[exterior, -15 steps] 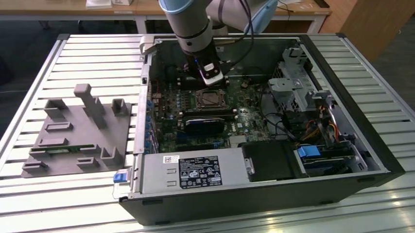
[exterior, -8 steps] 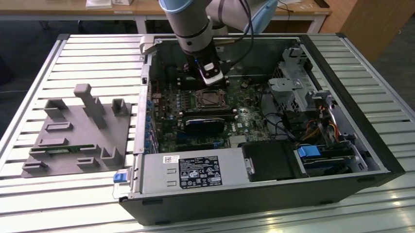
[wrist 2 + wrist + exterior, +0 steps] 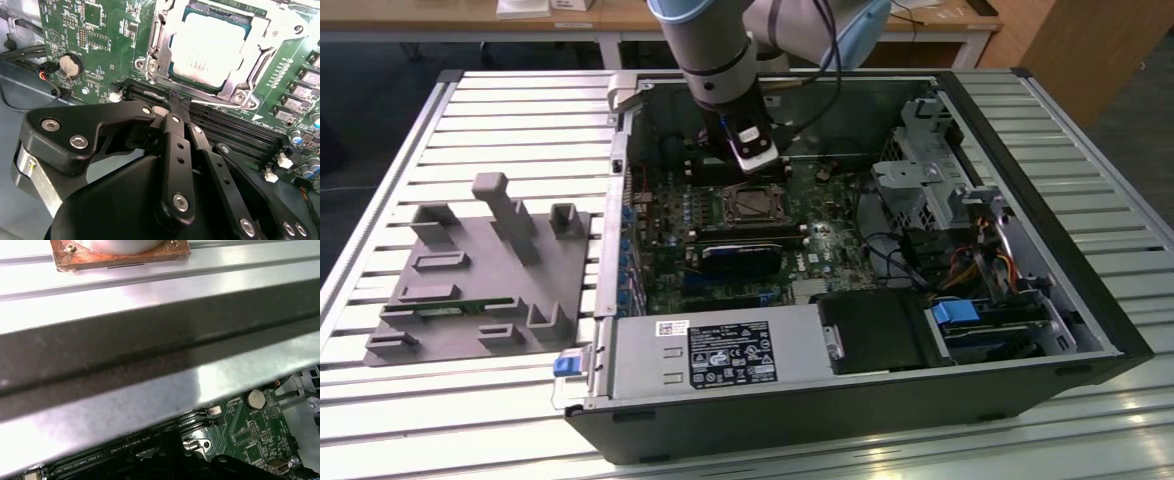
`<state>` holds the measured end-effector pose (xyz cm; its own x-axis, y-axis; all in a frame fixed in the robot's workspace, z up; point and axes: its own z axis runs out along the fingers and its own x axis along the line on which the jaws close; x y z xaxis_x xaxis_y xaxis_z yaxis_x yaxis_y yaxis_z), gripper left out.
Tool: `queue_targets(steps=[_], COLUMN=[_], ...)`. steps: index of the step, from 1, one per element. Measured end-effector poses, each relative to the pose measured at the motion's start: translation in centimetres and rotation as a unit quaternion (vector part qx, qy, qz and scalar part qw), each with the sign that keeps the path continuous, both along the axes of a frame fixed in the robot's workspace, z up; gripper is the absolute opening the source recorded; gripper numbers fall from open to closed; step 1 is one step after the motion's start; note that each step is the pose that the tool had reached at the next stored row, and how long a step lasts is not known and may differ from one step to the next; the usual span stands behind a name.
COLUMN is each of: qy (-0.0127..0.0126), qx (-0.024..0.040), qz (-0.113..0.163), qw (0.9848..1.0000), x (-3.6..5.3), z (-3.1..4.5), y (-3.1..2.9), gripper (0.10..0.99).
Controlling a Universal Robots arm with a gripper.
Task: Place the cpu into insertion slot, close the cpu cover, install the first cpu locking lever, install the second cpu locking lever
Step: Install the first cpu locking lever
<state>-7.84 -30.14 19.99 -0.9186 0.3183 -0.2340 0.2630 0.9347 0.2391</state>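
Cpu (image 3: pixel 210 45) sat in the insertion slot (image 3: pixel 754 205), with the cpu cover (image 3: pixel 165 50) lying flat around its silvery top. The tool (image 3: pixel 175 101) hung just beside the socket, over the black memory slots (image 3: pixel 230 134), its fingers clenched together on nothing. The open computer case (image 3: pixel 1067 300) rested on the slatted bench (image 3: pixel 494 110).

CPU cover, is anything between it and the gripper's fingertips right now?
Nothing visible stands between them. In the second wrist view the gripper, its tips shut, sits over the memory slots, just beside the cpu cover, which lies down over the cpu.
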Motion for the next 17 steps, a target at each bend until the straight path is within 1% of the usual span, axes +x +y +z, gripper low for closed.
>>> queue_targets(steps=[3,5,12,14,17], qy=[0.0,-0.0001,-0.0001,-0.0001,-0.0001], qx=[-0.0005,-0.0021,-0.0114,-0.0127,-0.0129], qz=[-0.001,-0.002,-0.009,-0.011,-0.011], qw=[1.0,1.0,0.9999,0.9999,0.9999], x=[0.0,0.0,0.0,0.0,0.0], z=[0.0,-0.03,-0.21,-0.25,-0.27], y=[0.12,0.12,0.14,0.18,0.34], gripper=[0.106,0.106,0.106,0.106,0.106])
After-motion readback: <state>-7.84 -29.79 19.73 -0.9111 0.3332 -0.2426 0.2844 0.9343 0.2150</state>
